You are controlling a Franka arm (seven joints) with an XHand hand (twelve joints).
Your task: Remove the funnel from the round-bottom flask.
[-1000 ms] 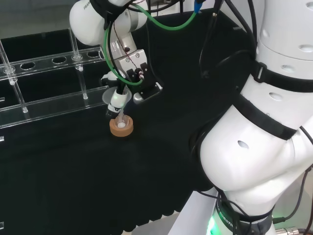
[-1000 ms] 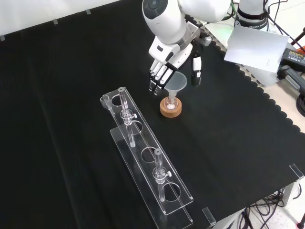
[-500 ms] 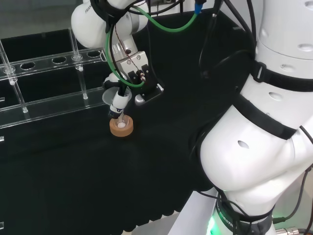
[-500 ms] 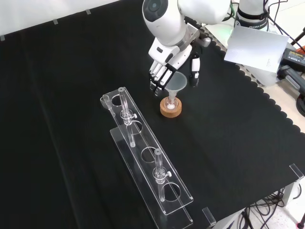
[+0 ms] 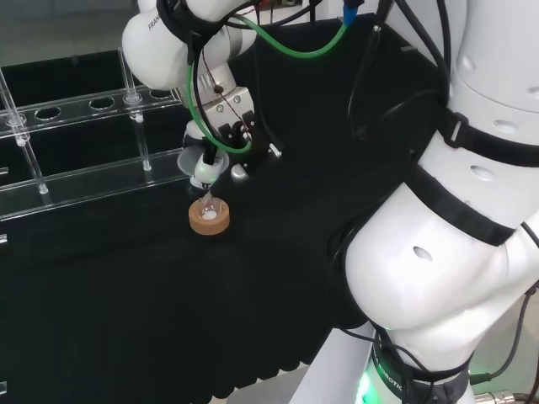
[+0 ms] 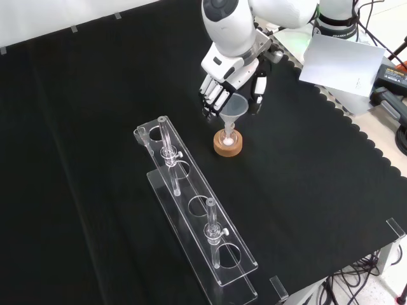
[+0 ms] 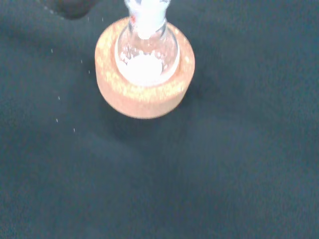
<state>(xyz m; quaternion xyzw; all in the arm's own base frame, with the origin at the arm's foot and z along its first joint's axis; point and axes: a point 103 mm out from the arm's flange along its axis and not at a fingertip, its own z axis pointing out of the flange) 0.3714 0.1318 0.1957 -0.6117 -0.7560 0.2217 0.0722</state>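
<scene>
We see the hand (image 6: 230, 79) at the funnel (image 6: 234, 108), its fingers (image 6: 210, 98) to the left of the cone and its thumb (image 6: 257, 89) to the right in the front view, curled around it. We judge the funnel gripped and partly lifted: its cone sits high, yet its stem seems to reach the neck of the flask (image 6: 227, 136). Whether the stem is fully clear, we cannot tell. The lift away and the set-down are left.

The flask holds some white powder and sits in a cork ring (image 7: 144, 97) near the far middle of the counter (image 6: 95, 95), which is draped in black cloth. A clear tube rack (image 6: 197, 219) stands to the left and nearer. White arm links (image 5: 455, 252) rise at the right of the head view.
</scene>
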